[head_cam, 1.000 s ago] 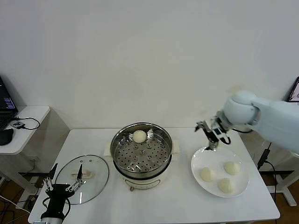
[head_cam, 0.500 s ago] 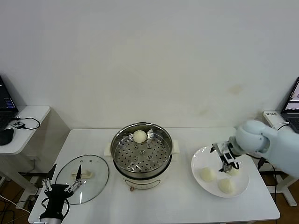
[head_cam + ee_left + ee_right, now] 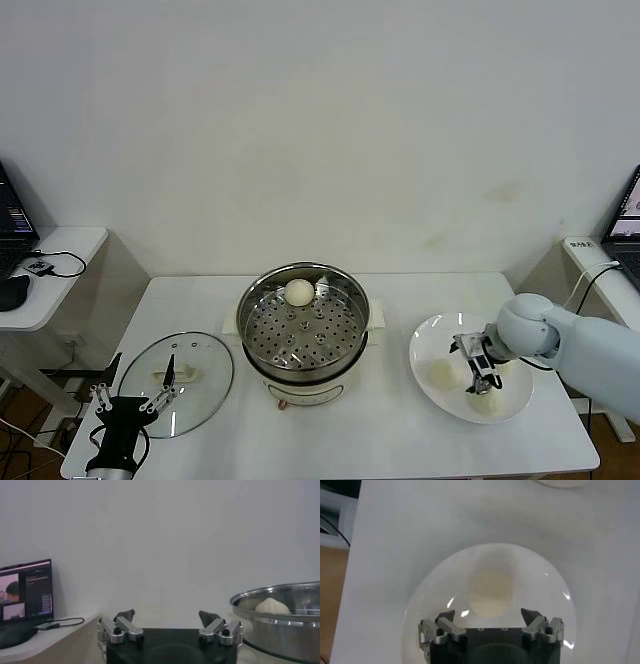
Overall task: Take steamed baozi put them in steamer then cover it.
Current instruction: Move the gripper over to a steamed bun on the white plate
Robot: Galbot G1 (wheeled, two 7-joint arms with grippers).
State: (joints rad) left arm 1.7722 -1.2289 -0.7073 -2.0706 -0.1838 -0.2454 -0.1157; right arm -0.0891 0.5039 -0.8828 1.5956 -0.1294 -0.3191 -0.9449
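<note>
The steamer (image 3: pixel 252 345) stands mid-table with one baozi (image 3: pixel 298 292) on its perforated tray; both also show in the left wrist view, the pot (image 3: pixel 285 625) with the bun (image 3: pixel 270 605) inside. A white plate (image 3: pixel 428 345) on the right holds two visible baozi (image 3: pixel 441 373) (image 3: pixel 486 401); a third is mostly hidden behind my right gripper (image 3: pixel 478 372). That gripper is low over the plate and open. In the right wrist view a baozi (image 3: pixel 492 592) lies just beyond the open gripper (image 3: pixel 488 613). The glass cover (image 3: pixel 205 365) lies at the front left. My left gripper (image 3: pixel 143 372) is parked over its near side, open (image 3: pixel 166 613).
A side table with a laptop (image 3: pixel 12 225) stands left of the work table, also in the left wrist view (image 3: pixel 25 590). Another laptop (image 3: pixel 630 205) is at the right edge. The table's edge and floor (image 3: pixel 335 580) lie close beside the plate (image 3: pixel 420 610).
My right gripper has moved from above the table beside the plate's far edge to down over the plate, among the buns. The left arm, cover and steamer have not moved.
</note>
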